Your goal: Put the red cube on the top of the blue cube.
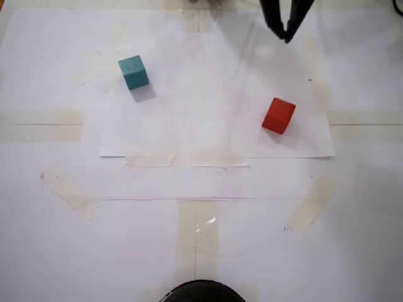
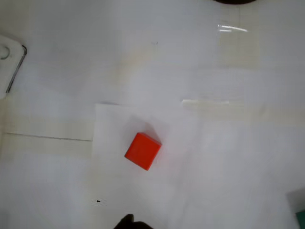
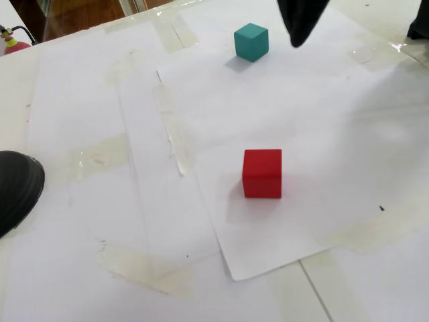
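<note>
The red cube [image 1: 278,116] rests on a white paper sheet, right of centre in a fixed view, and sits mid-frame in another fixed view [image 3: 262,174]. It also lies just below centre in the wrist view [image 2: 143,150]. The blue cube [image 1: 133,72] is teal and stands far to the left on the same sheet, appearing at the back [image 3: 251,41] in the other fixed view. My black gripper [image 1: 288,36] hangs above the table beyond the red cube, its fingers meeting at the tip and holding nothing. It also shows in the other fixed view [image 3: 295,41], apart from both cubes.
Several strips of clear tape [image 1: 186,161] hold the paper sheets to the white table. A black round object [image 1: 201,293] sits at the near edge, also seen at left [image 3: 17,188]. A white part with a wire [image 2: 10,55] is at the wrist view's left edge.
</note>
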`<control>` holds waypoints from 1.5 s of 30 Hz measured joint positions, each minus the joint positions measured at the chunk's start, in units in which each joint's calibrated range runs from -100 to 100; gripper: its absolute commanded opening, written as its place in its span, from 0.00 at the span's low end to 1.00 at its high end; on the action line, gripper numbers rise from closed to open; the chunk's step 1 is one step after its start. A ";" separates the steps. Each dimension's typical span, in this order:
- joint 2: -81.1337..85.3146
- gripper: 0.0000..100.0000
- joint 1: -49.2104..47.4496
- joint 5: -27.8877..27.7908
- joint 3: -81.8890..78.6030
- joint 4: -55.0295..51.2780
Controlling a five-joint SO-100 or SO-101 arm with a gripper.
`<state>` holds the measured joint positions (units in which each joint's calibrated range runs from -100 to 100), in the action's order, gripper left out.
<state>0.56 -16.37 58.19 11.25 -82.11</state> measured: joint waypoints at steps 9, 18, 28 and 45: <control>-9.28 0.00 -1.54 5.03 6.33 0.16; -17.70 0.03 -3.07 7.37 7.95 5.29; -18.31 0.15 -3.07 9.62 7.95 5.94; -24.21 0.25 -3.07 12.11 7.95 12.20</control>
<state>-23.64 -19.44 70.31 19.20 -69.91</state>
